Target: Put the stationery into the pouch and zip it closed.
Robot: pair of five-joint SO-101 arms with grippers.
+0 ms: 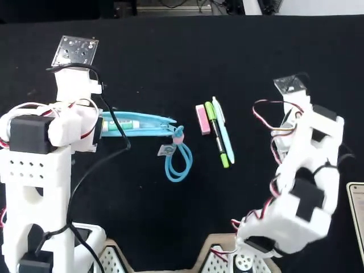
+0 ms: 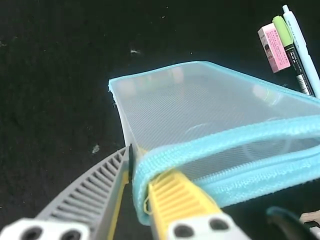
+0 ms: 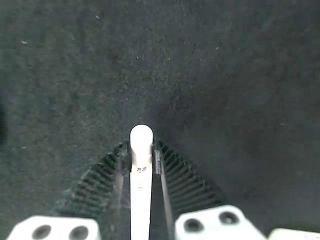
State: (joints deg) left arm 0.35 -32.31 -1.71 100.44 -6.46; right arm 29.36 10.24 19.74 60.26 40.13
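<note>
The light-blue mesh pouch [image 1: 142, 124] is held up left of centre with its zip open, and its blue loop strap [image 1: 178, 162] trails toward the front. My left gripper [image 2: 132, 167] is shut on the pouch [image 2: 200, 105] at its end rim, the yellow finger [image 2: 172, 197] inside the zip edge and the grey one outside. Right of the pouch lie a pink eraser [image 1: 203, 119], a green highlighter [image 1: 218, 133] and a pale blue pen [image 1: 223, 128], side by side. My right gripper [image 3: 141, 147] is shut on a white pen [image 3: 141, 165] above bare black cloth, far right.
A black cloth [image 1: 170, 51] covers the table. The white arm bases [image 1: 34, 205] stand at the front edge, left and right of centre. A beige object [image 1: 357, 205] sits at the right edge. The right arm's body [image 1: 307, 170] rises over the right side.
</note>
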